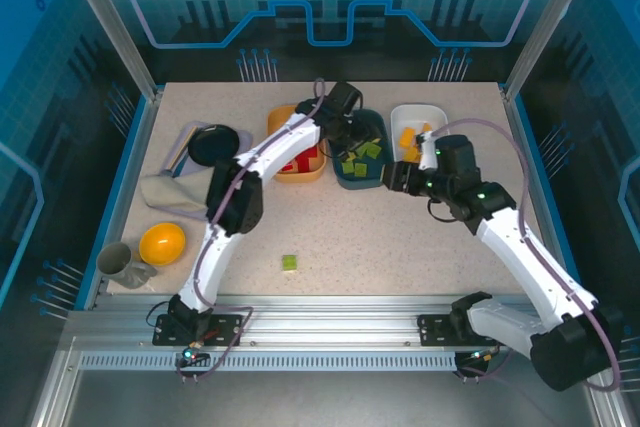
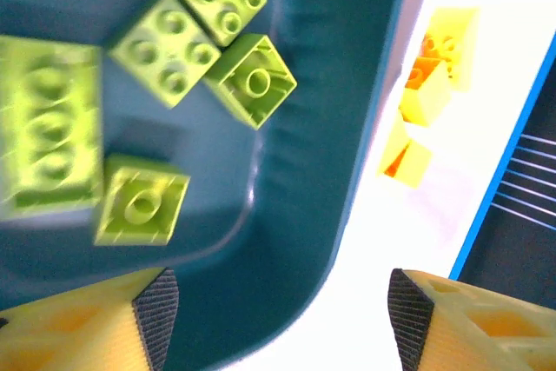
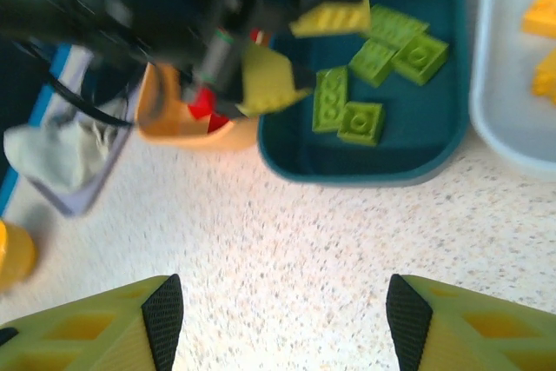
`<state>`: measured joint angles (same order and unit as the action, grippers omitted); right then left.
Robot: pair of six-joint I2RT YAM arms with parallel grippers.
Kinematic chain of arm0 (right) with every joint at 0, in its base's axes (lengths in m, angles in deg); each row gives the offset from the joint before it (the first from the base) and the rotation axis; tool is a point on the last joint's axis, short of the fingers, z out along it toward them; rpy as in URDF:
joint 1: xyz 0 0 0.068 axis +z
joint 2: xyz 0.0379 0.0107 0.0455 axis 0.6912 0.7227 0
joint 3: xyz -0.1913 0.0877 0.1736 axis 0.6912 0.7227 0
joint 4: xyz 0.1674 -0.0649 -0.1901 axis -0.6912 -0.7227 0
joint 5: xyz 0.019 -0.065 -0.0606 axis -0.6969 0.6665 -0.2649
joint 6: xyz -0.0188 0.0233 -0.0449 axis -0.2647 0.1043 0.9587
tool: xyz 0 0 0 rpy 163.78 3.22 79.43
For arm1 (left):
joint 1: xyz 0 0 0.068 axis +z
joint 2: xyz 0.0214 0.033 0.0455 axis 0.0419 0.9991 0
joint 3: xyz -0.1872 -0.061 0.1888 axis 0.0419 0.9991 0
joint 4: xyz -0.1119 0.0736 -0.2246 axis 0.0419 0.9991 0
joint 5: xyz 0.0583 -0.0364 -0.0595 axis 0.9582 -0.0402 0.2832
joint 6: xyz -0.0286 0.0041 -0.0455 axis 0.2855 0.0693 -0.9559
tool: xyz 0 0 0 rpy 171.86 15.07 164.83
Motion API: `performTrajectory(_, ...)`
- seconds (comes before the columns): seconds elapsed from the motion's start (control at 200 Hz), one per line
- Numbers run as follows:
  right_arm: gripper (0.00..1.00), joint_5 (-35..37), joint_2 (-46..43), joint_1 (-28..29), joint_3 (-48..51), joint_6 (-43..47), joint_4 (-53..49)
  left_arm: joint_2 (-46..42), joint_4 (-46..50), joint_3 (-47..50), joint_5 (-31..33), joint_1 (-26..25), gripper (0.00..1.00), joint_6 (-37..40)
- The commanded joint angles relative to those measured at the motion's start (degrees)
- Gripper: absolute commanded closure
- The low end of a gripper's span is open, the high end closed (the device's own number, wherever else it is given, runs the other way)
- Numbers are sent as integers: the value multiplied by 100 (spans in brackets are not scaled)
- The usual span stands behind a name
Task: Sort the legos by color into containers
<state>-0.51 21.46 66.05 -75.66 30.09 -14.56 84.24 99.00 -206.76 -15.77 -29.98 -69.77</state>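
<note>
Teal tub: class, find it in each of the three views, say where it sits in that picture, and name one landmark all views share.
Top external: teal tub sits just right of centre, between the orange tub and white tub.
Left wrist: teal tub covers the left and middle.
Right wrist: teal tub lies at upper centre-right.
Shared landmark: the green bricks lying inside it.

Three tubs along far edge of table point(image 1: 350, 237): orange tub point(image 1: 298, 175), teal tub point(image 1: 355, 184), white tub point(image 1: 426, 114). Teal tub holds green legos point(image 1: 362, 157), left gripper point(image 1: 352, 139) over it. Beside its right side, right gripper point(image 1: 390, 177). Near front edge, centre: lone green lego point(image 1: 289, 263).
</note>
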Motion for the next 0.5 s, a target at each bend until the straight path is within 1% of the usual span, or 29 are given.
performTrajectory(0.0,34,344,337,888,-361,1127,-357,-1498,401,989,1015,105,30,108)
performTrajectory(0.13,33,355,971,2117,-448,1926,-232,-2939,764,2643,1897,212,27,-14)
performTrajectory(0.27,31,219,1830,3058,-621,2529,-145,-4462,1216,4320,2671,235,26,-537)
performTrajectory(0.37,30,337,2452,3648,-924,2991,-238,-5596,1434,5400,2941,234,25,-987)
performTrajectory(0.495,28,748,3394,4237,-1517,3429,-637,-6783,1811,6361,2958,238,24,-1436)
